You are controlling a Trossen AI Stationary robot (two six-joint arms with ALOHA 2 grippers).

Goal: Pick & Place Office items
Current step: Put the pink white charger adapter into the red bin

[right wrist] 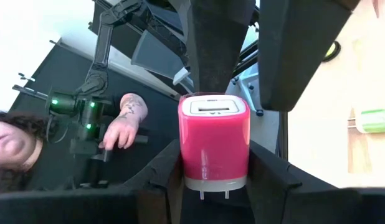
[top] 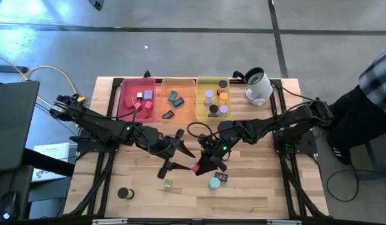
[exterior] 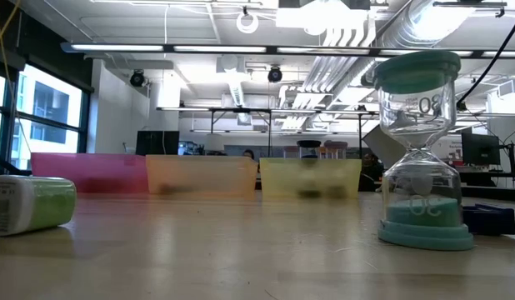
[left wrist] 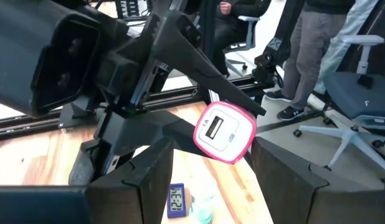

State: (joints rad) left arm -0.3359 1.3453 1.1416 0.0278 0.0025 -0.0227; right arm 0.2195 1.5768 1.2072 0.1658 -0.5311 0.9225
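Note:
My right gripper (top: 201,164) is shut on a pink cube-shaped USB charger (right wrist: 213,148), which the high view shows above the table's middle (top: 195,167). My left gripper (top: 172,152) is open just to the charger's left, and its fingers (left wrist: 139,177) frame the charger (left wrist: 224,132) without touching it. On the wood near the front edge rest a green-and-white piece (top: 168,184), a teal hourglass (exterior: 424,150), a flat blue rectangle (top: 222,177) and a black cylinder (top: 124,194). My right gripper pinches the pink charger by two opposite side faces (right wrist: 183,152), one finger on each. The face with the USB slot (right wrist: 212,110) points away from the wrist and the metal prongs (right wrist: 212,193) point back toward it. The charger is lifted clear of the table.
Pink (top: 126,100), orange (top: 184,107) and yellow (top: 202,106) trays stand in a row at the far edge, holding sorted pieces. A white rounded device (top: 258,86) sits at the far right corner. People and office chairs show beyond the table.

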